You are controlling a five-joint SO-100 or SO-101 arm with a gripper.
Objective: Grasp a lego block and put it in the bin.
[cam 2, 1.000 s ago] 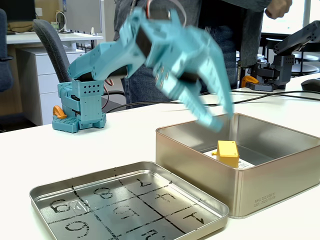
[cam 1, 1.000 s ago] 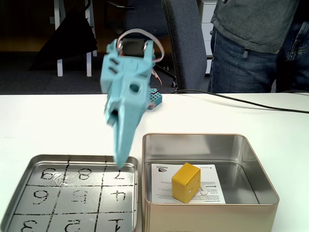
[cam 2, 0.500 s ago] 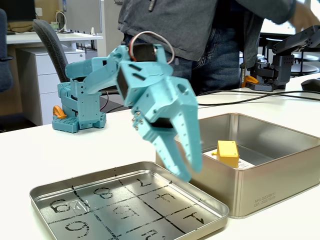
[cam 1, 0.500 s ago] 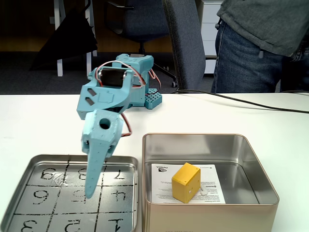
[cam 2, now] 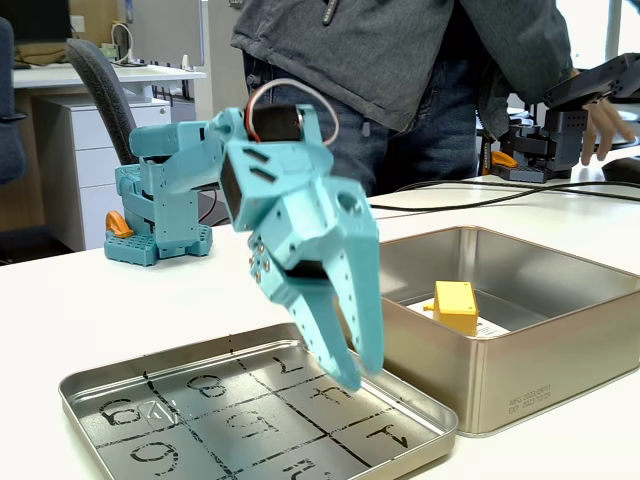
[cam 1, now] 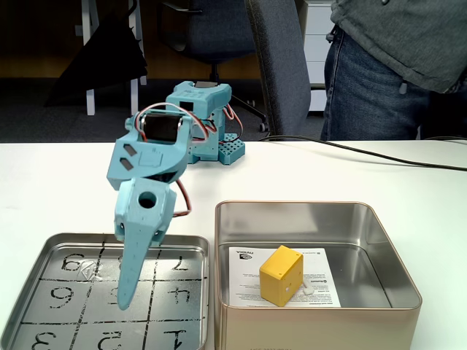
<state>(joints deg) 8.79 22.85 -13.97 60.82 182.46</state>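
Mustard-yellow and square-cut, the lego block (cam 1: pixel 281 275) sits tilted on the white printed sheet (cam 1: pixel 321 278) at the bottom of the bin (cam 1: pixel 379 240), so we judge the placing step already done and the task nearly complete.

Our end effector (cam 1: pixel 125 302) hangs over the shallow numbered tray (cam 1: pixel 29 257) beside the bin, its tips pointing down toward the grid. It holds nothing. In the frontal fixed view the fingers overlap into one narrow blade, so there we cannot tell how they stand. In the side-on fixed view the end effector (cam 2: pixel 352 370) shows two fingers lying close together with little or no gap between the tips; we read them as together.

What remains, as we judge it, is only to draw the arm clear of the tray and back toward its base (cam 1: pixel 201 124) without clipping the tray rim or the bin wall.

The frontal fixed view looks down into the bin and shows the block's holed face and a small white piece (cam 1: pixel 306 289) next to it. The side-on fixed view hides most of the bin floor behind the near wall, yet shows the block (cam 2: pixel 455 305) from the side, a person's hand (cam 2: pixel 603 125) at the far right, and a dark second arm (cam 2: pixel 560 125) on the counter (cam 2: pixel 60 310).
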